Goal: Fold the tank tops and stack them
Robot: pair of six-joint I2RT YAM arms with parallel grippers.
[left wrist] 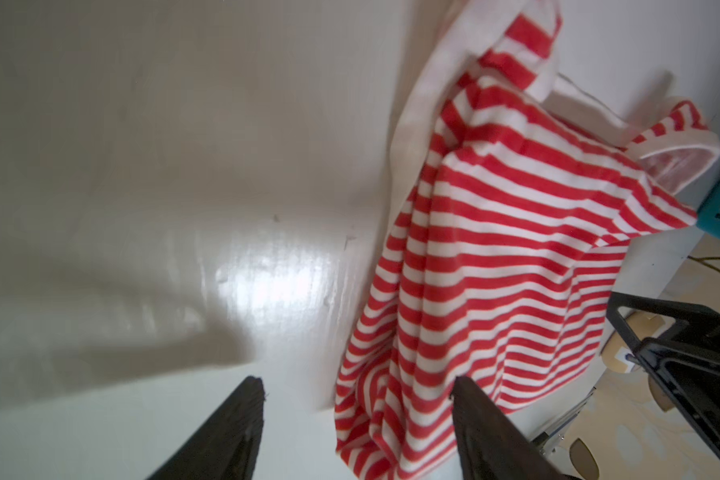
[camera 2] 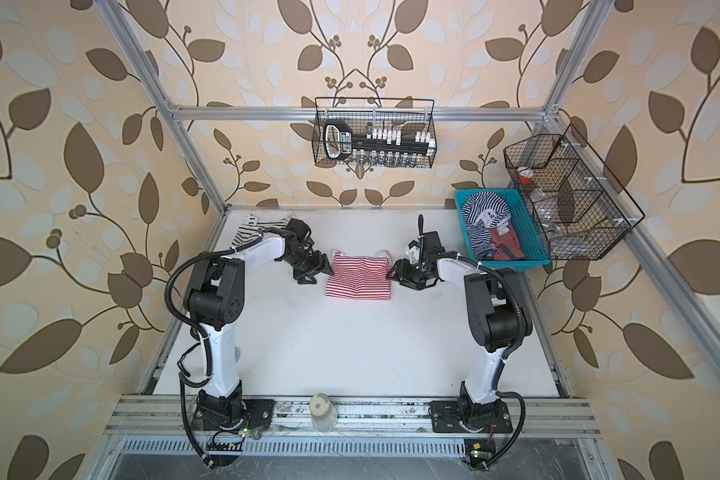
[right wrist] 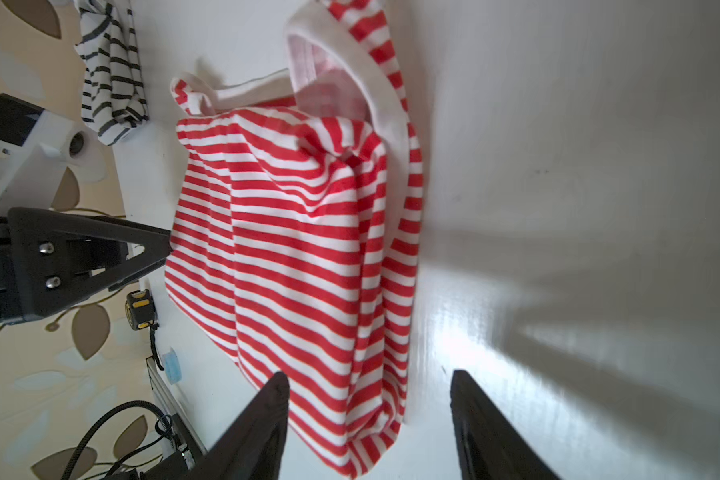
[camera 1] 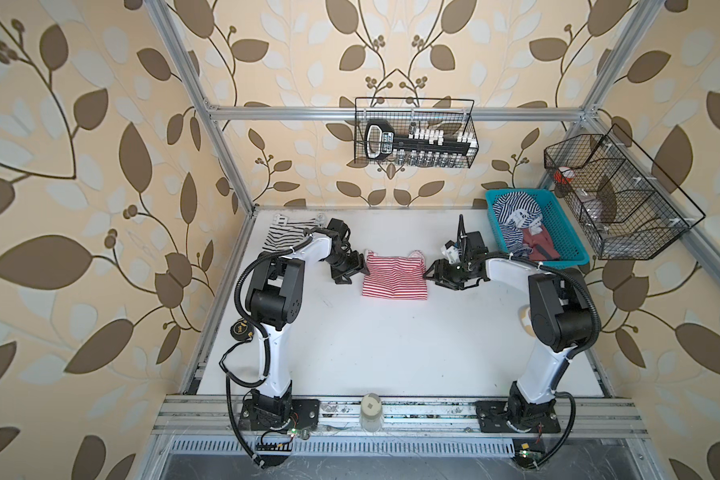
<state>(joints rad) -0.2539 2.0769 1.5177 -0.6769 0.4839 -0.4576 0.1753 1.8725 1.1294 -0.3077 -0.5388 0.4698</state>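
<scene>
White table: red-striped tank top mid, black-striped tank top far-left corner, teal basket far-right.

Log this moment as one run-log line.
red-striped tank top: folded, table centre | left gripper: open, at its edge | right gripper: open, opposite edge | black-striped tank top: far-left corner
</scene>
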